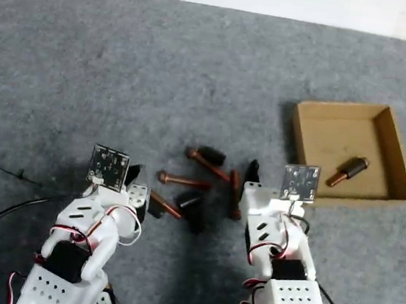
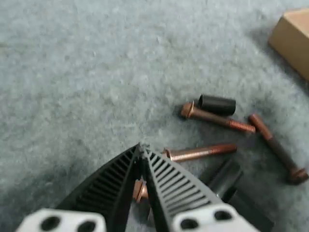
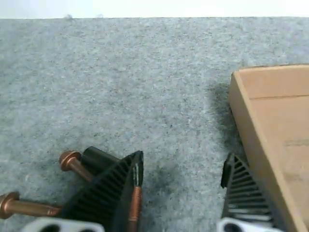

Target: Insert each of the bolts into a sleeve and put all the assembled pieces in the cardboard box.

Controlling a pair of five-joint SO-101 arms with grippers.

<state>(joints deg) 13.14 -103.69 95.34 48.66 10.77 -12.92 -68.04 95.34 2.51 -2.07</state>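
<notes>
Grey table [image 1: 89, 56]: cardboard box [image 1: 330, 142] beyond the right gripper [image 3: 183, 174], one assembled piece [image 1: 349, 171] inside.
Right gripper wide open, box wall just beside one finger, open table ahead. Left gripper [image 2: 141, 147] closed to a slit, tips meeting; left wrist view adds a bolt head [image 2: 140, 191] on the mat below, not gripped. Loose bolts [image 2: 200, 152] and a sleeve [image 2: 217, 104] lie just ahead.

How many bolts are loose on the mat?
4. A bolt beside a sleeve; a second nearer the arms; a third by the left gripper; a fourth by the right gripper. Others may hide under the arms.
</notes>
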